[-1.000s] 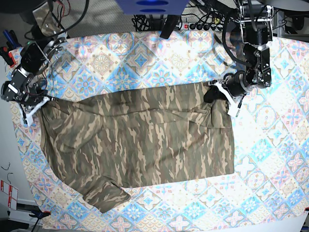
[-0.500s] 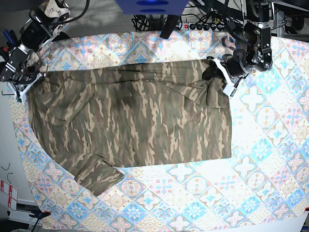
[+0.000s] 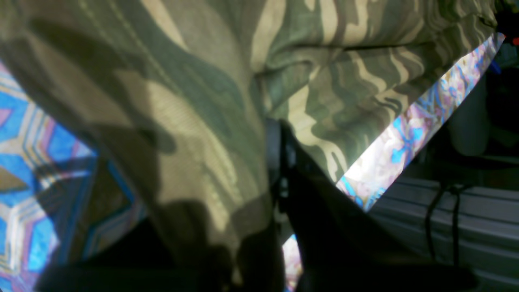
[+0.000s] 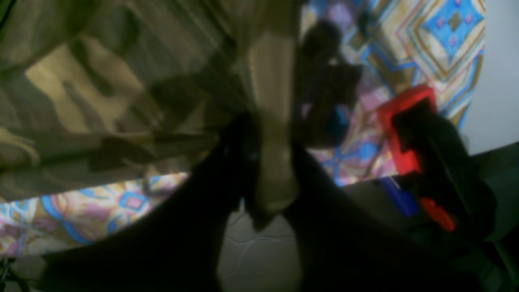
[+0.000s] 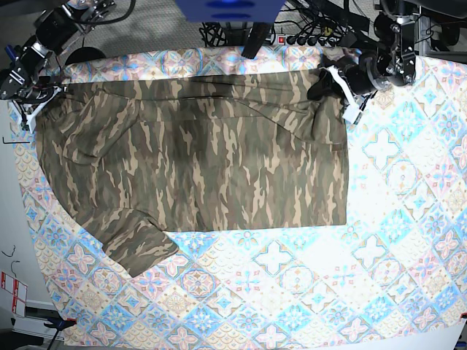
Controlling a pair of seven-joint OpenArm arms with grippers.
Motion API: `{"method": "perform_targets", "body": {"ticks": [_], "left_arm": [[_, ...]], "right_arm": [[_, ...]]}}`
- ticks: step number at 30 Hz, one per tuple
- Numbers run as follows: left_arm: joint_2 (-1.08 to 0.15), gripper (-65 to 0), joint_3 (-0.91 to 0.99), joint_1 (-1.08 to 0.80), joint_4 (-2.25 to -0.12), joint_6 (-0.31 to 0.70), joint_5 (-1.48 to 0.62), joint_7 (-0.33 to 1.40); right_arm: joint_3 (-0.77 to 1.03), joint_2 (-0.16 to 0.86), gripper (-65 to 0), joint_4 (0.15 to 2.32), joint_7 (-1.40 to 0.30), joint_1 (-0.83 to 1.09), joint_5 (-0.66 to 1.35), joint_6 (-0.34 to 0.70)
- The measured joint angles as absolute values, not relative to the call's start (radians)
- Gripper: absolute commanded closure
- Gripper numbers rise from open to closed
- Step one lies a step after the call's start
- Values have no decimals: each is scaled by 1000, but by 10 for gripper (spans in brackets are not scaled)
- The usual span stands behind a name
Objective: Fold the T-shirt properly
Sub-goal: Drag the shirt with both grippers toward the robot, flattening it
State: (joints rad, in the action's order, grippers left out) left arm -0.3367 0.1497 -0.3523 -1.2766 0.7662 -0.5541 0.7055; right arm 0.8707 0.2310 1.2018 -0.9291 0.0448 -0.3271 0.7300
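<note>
The T-shirt [image 5: 197, 160] lies spread across the far half of the tabletop [image 5: 408, 240], which is covered in a cloth patterned with blue, pink and tan tiles. Its camouflage body reaches from the far left corner to well right of the middle, and one short sleeve [image 5: 139, 251] juts toward the near left. The shirt's far edge runs close along the tabletop's far edge, pulled fairly straight between the two arms. The left end effector [image 5: 337, 86], at the far right in the base view, is clamped tight on the shirt's far right corner, where the fabric bunches into folds; in the left wrist view the camouflage cloth [image 3: 202, 101] fills most of the picture and runs into the dark closed jaws [image 3: 275, 162]. The right end effector [image 5: 33, 98], at the far left in the base view, is likewise closed on the shirt's far left corner; in the right wrist view, which is blurred, a strip of the fabric [image 4: 271, 162] is pinched between its dark fingers [image 4: 227, 170], with a red and black object [image 4: 417, 134] beside it at the tabletop's edge.
</note>
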Motion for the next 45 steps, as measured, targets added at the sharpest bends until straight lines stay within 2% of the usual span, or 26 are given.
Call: {"method": "perform_targets", "body": {"ticks": [8,10,12,15,18,20,21,28,40,42,45], "left_arm": [[-341,-20,150,-358,-1277,766,-559,702],[-341,-21,150,-357,-1277,766,-558,706],[-341,-36,150,-357,-1277,766,-558,706],[-341,-153,150,-357,-1277,766,-560,711],[-335,-298,173,-357,-1277,766,-586,741],[-333,-357,196,-361,-1278,767,-598,757],[-332,-366,208,-363,-1279,767,-600,757],[-336,-364,225,-356,-1279,767,-603,772],[-338,-364,249,-352,-1279,767,-598,785],[-338,-365,253,-352,-1279,767,-598,785],[-339,-365,260,-352,-1279,767,-596,784]], "right_arm": [[871,231,-20,1203,-954,38,-327,730],[871,231,-40,1203,-955,38,-327,730],[871,231,-87,1203,-955,38,-335,728],[871,234,-168,1203,-958,39,-340,712],[871,237,-231,1208,-967,39,-361,706],[873,232,-252,1234,-1011,36,-398,703],[874,229,-257,1247,-1024,36,-410,703],[877,221,-259,1354,-1049,36,-422,703],[875,223,-260,1361,-1048,-48,-430,703],[873,226,-276,1362,-1063,-46,-419,703],[874,228,-347,1362,-1107,-33,-435,703]]}}
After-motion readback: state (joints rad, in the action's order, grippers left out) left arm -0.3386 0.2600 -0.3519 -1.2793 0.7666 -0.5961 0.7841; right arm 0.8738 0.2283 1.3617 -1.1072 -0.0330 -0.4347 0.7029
